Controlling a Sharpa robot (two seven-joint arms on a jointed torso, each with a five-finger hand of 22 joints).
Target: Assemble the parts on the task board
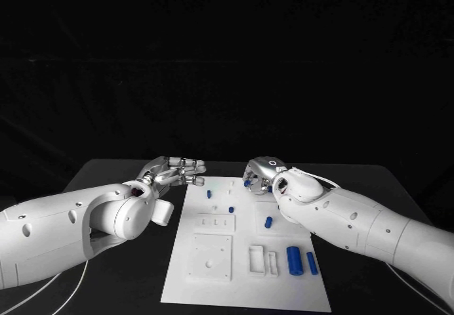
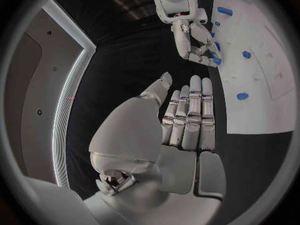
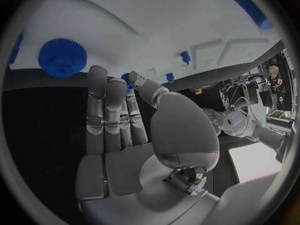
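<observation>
— On the black table, seen from the head, what is lying where?

— The white board is lying in the middle. Two blue rods are lying side by side near its right edge, a short blue peg is lying above them, and two smaller blue pieces are sitting nearer the far end. The left hand is hovering at the board's far left corner, over the table, its fingers held out nearly straight with nothing in them. The right hand is hanging over the far end of the board, and a small blue part is showing at its fingertips.

— Is the left wrist camera showing the same?

— Yes. The left hand is holding its fingers straight and close together, thumb apart, gripping nothing, just off the board's edge. Beyond it the right hand is pinching a blue part over the board.

— And the right wrist camera?

— The right hand is reaching toward the board. A blue part is sitting between the thumb tip and a fingertip. A blue gear is lying on the board just beyond the fingers, and small blue pegs are standing farther off.
</observation>
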